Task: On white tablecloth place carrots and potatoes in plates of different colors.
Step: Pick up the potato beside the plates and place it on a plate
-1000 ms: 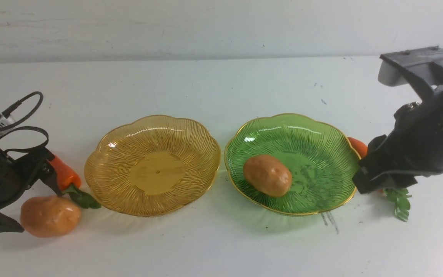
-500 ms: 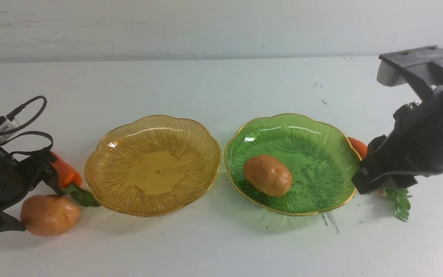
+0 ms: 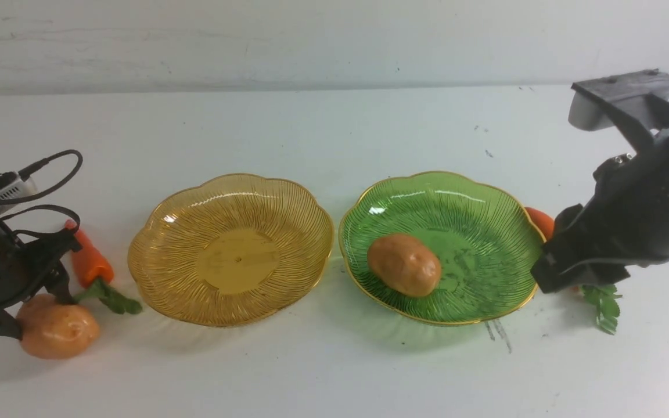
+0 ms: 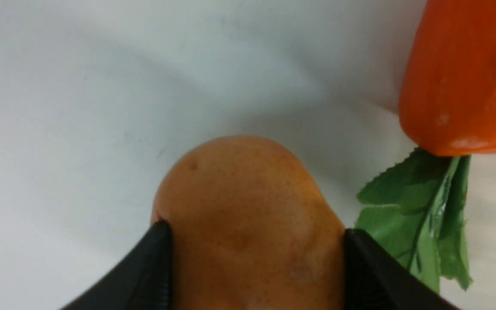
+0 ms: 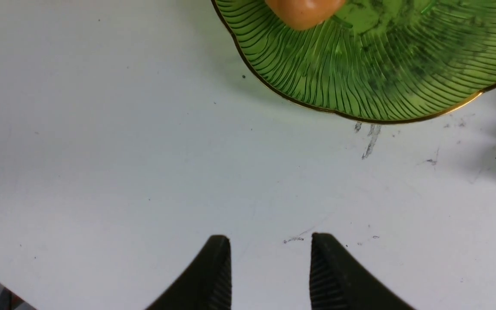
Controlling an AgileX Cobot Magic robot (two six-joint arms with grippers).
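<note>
Left gripper [image 4: 254, 234] grasps the left potato [image 3: 56, 331] on the cloth [image 3: 311, 133]
It sits beside a carrot [image 3: 89, 264], left of the amber plate [image 3: 230, 255]; the other potato [image 3: 404, 264] lies in the green plate [image 3: 485, 232]; right gripper [image 5: 270, 258] jaws stand apart, empty

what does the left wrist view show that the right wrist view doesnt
Left wrist only: the left gripper flanking the loose potato, fingers against both its sides, and a carrot with its leaves beside it. Right wrist only: the green plate holding the plated potato, and the right gripper, open with nothing between its jaws. Both: the white tablecloth.
</note>
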